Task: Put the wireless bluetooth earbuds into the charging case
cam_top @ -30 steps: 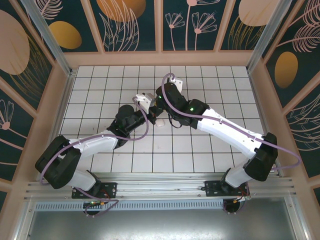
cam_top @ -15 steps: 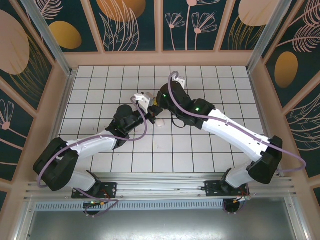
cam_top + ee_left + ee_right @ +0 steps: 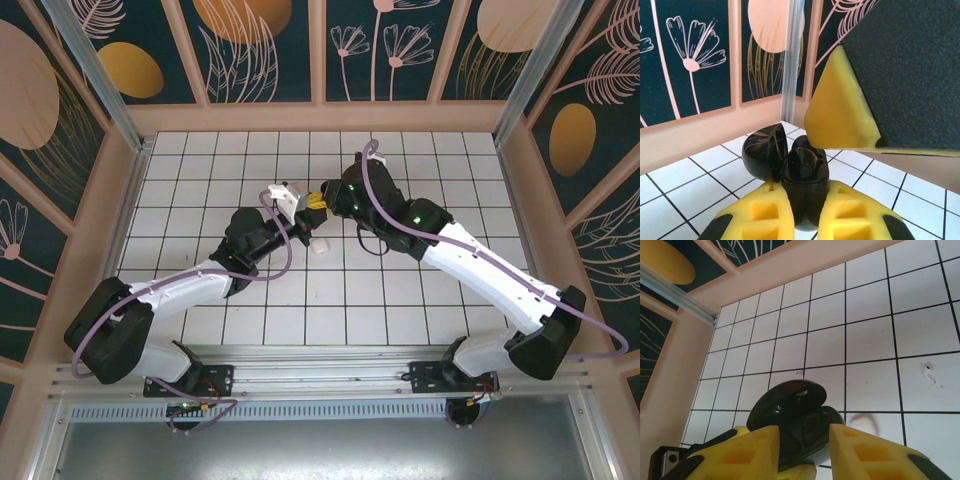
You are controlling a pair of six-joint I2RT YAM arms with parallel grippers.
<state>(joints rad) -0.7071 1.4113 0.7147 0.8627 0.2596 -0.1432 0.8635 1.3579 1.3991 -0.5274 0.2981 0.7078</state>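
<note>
My left gripper [image 3: 806, 196] is shut on the black charging case [image 3: 805, 182] and holds it upright above the tiles. The case's lid [image 3: 764, 152] is swung open to the left. Something dark sits in one well, and I cannot tell whether it is an earbud. My right gripper [image 3: 802, 447] hovers just above the case [image 3: 805, 432] with its jaws apart and nothing between them. One of its yellow fingers [image 3: 837, 112] shows above the case in the left wrist view. A white earbud [image 3: 928, 373] lies on a tile. In the top view the two grippers, left [image 3: 305, 214] and right [image 3: 325, 199], meet mid-table.
A small white object [image 3: 320, 246] lies on the tiles just in front of the grippers. Wooden walls [image 3: 320, 117] with painted panels enclose the tiled floor on three sides. The arms' bases stand at the near rail.
The right arm has swung to the right and drawn its gripper back from the case, its jaws a little wider. The left arm has kept the case almost still.
</note>
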